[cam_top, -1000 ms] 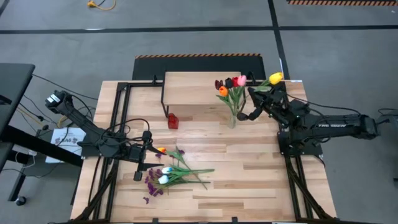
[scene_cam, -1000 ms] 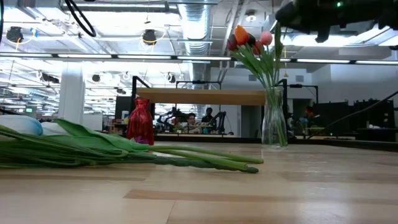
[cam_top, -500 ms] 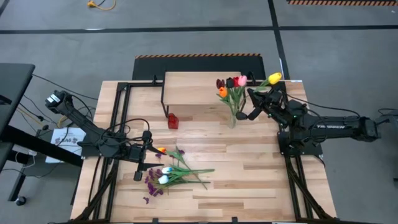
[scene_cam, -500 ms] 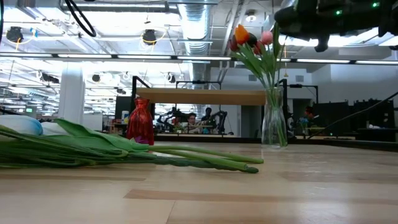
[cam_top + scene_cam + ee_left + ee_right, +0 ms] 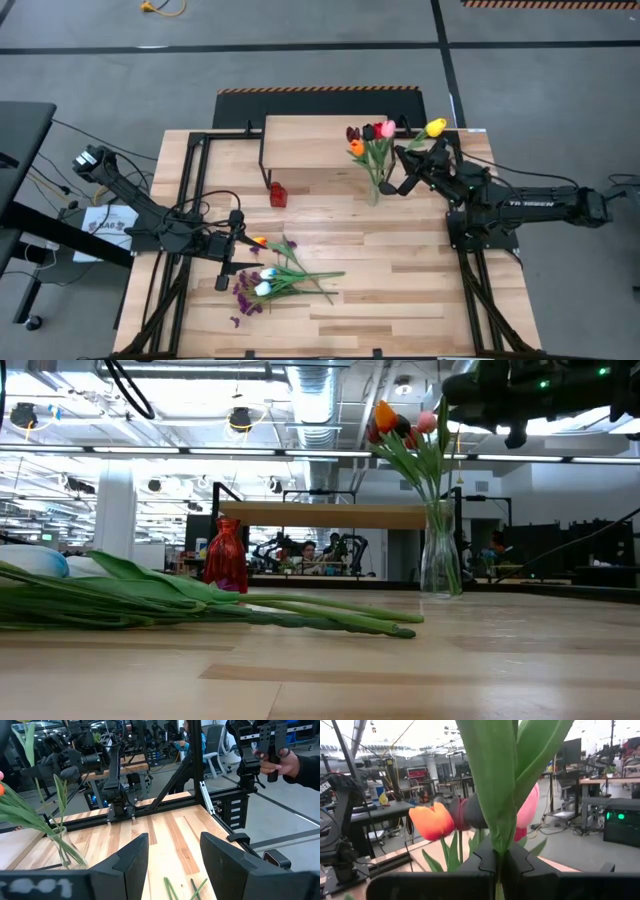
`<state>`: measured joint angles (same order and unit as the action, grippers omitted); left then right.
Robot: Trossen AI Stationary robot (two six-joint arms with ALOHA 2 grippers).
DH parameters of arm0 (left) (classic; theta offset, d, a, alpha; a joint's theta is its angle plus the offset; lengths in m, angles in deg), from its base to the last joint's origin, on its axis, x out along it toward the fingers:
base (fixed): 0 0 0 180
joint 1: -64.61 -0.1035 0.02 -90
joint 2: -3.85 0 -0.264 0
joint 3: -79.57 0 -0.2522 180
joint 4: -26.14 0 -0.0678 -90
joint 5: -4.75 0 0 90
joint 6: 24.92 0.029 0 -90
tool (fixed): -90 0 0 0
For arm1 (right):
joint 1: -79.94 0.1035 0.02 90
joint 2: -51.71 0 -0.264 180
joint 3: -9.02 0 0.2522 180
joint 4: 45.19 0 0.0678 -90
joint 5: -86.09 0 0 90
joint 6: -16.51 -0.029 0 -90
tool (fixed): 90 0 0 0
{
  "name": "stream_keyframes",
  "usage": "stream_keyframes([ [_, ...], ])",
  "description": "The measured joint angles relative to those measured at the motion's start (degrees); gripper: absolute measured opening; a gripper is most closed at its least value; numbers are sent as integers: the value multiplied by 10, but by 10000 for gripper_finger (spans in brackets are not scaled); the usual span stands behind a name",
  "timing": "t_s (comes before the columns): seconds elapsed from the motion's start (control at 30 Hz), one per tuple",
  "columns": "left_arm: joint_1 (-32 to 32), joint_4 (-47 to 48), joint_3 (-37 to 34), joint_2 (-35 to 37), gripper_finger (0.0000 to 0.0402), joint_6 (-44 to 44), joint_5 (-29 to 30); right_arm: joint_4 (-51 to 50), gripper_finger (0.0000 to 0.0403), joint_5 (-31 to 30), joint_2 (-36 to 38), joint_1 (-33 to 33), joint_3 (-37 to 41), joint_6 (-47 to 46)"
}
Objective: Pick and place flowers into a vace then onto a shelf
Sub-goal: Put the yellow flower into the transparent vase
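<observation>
Shelf [image 5: 325, 130] at table's [image 5: 400, 290] far edge. Vase [image 5: 375, 190] of tulips [image 5: 368, 140] just in front. More flowers [image 5: 275, 278] loose beside left gripper [image 5: 222, 270], jaws spread, empty. Right gripper [image 5: 405, 168] pinching yellow tulip's [image 5: 436, 127] stem beside vase.

The right dark six-joint arm reaches in from the right edge of the light wood-plank bench [image 5: 400, 290], its forearm lying nearly level and its wrist raised above the bench's far right part. Its two-finger right tool [image 5: 411, 166] is clamped tight on the green stem of a yellow tulip [image 5: 436, 127]. The left dark arm waits low over the bench's near left part, its left tool [image 5: 243, 255] with fingers [image 5: 131, 862] parted, holding nothing.
</observation>
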<state>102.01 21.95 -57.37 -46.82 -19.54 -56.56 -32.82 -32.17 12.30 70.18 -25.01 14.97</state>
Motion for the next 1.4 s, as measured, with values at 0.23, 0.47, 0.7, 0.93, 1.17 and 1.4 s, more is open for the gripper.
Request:
stream_keyframes([
  [0.23,0,0,0,0,171,0,0,-27,9,1,0,0,0,-21],
  [0.47,0,0,0,0,171,0,0,-36,67,3,1,8,0,-28],
  [0.7,0,0,0,0,171,0,0,-88,103,25,1,8,0,-43],
  [0.93,0,0,0,0,171,0,0,-139,113,29,1,8,-1,-60],
  [1.17,0,0,0,0,171,0,0,-173,113,40,1,8,-1,-61],
  [1.4,0,0,0,0,171,0,0,-200,113,51,1,8,-1,-60],
])
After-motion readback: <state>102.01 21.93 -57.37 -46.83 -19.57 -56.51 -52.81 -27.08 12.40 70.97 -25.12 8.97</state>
